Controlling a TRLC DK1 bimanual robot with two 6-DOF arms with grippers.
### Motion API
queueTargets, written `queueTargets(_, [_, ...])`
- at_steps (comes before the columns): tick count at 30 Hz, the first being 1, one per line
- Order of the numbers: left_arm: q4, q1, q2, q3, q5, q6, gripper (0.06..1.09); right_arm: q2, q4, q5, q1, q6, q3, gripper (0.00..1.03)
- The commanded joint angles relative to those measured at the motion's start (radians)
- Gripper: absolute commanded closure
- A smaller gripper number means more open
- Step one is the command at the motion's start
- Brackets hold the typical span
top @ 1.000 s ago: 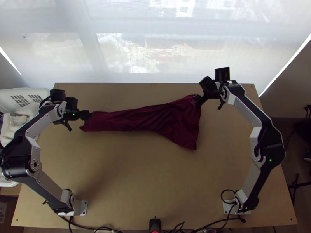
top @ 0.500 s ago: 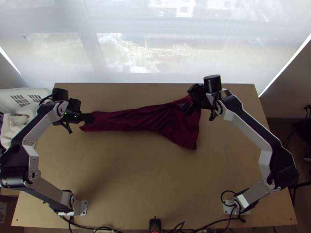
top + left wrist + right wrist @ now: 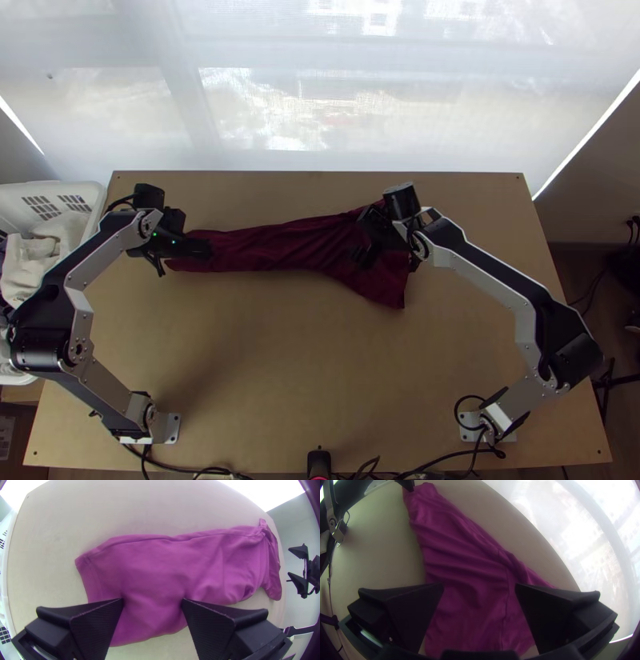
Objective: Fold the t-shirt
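The dark red t-shirt (image 3: 280,246) lies as a long strip across the table's far half, narrow at its left end and flaring at its right end. Over the narrow end is my left gripper (image 3: 204,246). My right gripper (image 3: 362,250) hangs over the flared part. In the left wrist view the left gripper (image 3: 152,601) stands open above the cloth (image 3: 150,566), which passes between its fingers. The right wrist view has the right gripper (image 3: 479,586) open, with wrinkled cloth (image 3: 463,556) below and nothing held.
A white basket (image 3: 94,210) with pale cloth in it stands beyond the table's left edge. Bare tabletop (image 3: 304,360) lies on the near side of the shirt. A small black device (image 3: 319,462) sits at the near edge.
My right gripper has moved left and slightly nearer, from the shirt's far right corner to over its flared part. My left gripper has shifted a little right. The shirt lies much as before.
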Motion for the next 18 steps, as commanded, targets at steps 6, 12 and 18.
queueTargets(6, [-0.001,-0.017,0.083,0.039,-0.02,-0.005,0.27,0.049,0.038,0.008,0.024,-0.01,-0.052,0.04])
queueTargets(12, [-0.001,-0.02,0.098,0.039,-0.018,-0.014,0.5,0.098,0.052,0.011,0.041,-0.008,-0.04,0.04])
queueTargets(18, [-0.002,-0.018,0.095,0.052,-0.015,-0.014,0.88,0.147,0.052,0.014,0.04,-0.008,-0.037,0.04])
